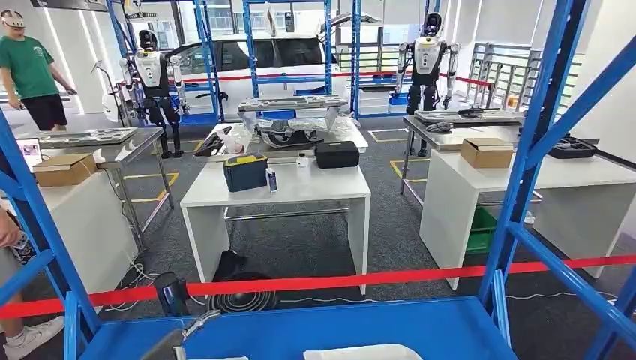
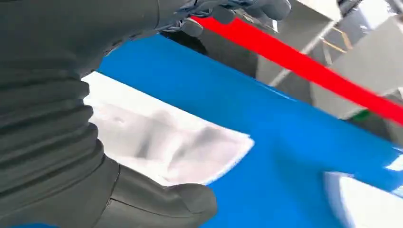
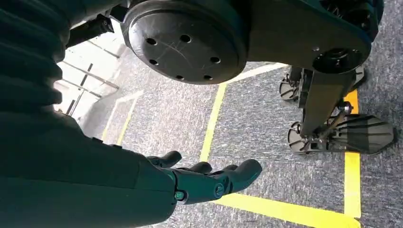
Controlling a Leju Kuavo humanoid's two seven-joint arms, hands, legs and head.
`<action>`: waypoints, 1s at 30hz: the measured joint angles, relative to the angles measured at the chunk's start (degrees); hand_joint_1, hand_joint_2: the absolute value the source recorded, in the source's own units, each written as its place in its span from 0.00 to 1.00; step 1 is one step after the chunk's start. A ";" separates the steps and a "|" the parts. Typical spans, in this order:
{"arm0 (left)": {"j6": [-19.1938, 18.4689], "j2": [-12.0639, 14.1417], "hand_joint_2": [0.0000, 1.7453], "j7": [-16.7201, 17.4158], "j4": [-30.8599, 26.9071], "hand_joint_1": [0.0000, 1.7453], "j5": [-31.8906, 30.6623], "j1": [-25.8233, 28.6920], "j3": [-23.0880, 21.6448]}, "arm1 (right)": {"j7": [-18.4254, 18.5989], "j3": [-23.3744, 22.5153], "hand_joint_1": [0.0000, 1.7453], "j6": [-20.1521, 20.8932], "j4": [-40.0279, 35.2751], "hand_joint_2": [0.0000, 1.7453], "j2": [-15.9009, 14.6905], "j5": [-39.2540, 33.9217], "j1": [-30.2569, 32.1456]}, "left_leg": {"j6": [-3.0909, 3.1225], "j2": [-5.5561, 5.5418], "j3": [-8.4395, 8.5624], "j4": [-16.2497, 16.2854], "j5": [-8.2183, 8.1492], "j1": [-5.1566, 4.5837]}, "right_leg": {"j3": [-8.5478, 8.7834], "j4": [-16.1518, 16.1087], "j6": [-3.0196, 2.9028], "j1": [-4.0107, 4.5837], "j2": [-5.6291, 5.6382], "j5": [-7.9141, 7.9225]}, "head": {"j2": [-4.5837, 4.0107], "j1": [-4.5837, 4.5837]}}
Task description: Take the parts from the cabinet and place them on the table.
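While your head camera looks over the blue shelf (image 1: 300, 326), two white parts (image 1: 364, 352) lie at its near edge, with the left hand (image 1: 184, 335) just beside them and the white table (image 1: 300, 187) beyond the red tape (image 1: 337, 281). At the left wrist, the hand (image 2: 228, 9) hovers over a blurred white part (image 2: 166, 142), fingers apart, holding nothing. At the right wrist, your right hand (image 3: 209, 178) hangs above the floor (image 3: 247, 118), fingers loosely extended, empty.

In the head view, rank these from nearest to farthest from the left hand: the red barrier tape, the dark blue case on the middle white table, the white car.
From the left hand, low over the blue shelf:
1. Red barrier tape, just beyond the shelf's far edge.
2. Dark blue case, on the middle white table, past the tape.
3. White car, at the back of the hall.
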 joint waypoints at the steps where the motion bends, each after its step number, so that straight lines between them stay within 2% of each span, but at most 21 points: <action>1: 1.29 0.33 1.00 0.00 0.00 0.00 -1.53 0.21 -0.87 | 0.00 -0.18 0.00 0.00 0.00 1.00 0.00 0.00 0.01 | 0.00 0.00 -0.01 0.00 0.00 0.00 | 0.00 0.00 0.00 0.00 0.01 0.00 | 0.00 0.00; 3: 3.81 0.92 1.00 0.02 0.26 0.00 -3.92 0.52 -2.41 | 0.00 -0.44 0.00 0.00 0.00 1.00 0.00 0.00 0.05 | 0.00 0.00 0.02 0.00 0.00 0.00 | 0.00 0.00 0.00 0.01 0.00 0.00 | 0.00 0.00; 8: 5.82 1.90 1.00 0.15 0.85 0.00 -6.65 0.84 -4.42 | 0.00 -0.74 0.00 0.00 0.00 1.00 0.00 0.00 0.04 | 0.00 0.00 0.03 0.00 0.00 0.01 | 0.00 0.00 0.00 0.02 -0.01 0.00 | 0.00 0.00; 24: 3.51 3.30 1.00 0.35 2.95 0.00 -11.28 0.98 -9.01 | 0.07 -1.03 0.00 0.00 0.00 1.00 0.00 0.35 0.02 | 0.00 0.00 0.02 0.00 0.00 0.00 | 0.00 0.00 0.00 0.01 0.00 0.00 | 0.00 0.00; 29: 3.28 3.82 1.00 1.79 3.78 0.00 -13.86 0.82 -10.36 | 0.13 -1.09 0.00 0.00 0.00 1.00 0.00 0.50 0.01 | 0.00 0.00 0.03 0.00 0.00 0.00 | 0.00 0.00 0.00 0.01 0.00 0.00 | 0.00 0.00; 30: 3.79 4.00 1.00 2.45 3.98 0.08 -15.12 0.68 -10.91 | 0.17 -1.09 0.00 0.00 0.00 1.00 0.00 0.50 0.01 | 0.00 0.00 0.04 0.00 0.00 0.00 | 0.00 0.00 0.00 0.02 -0.01 0.00 | 0.00 0.00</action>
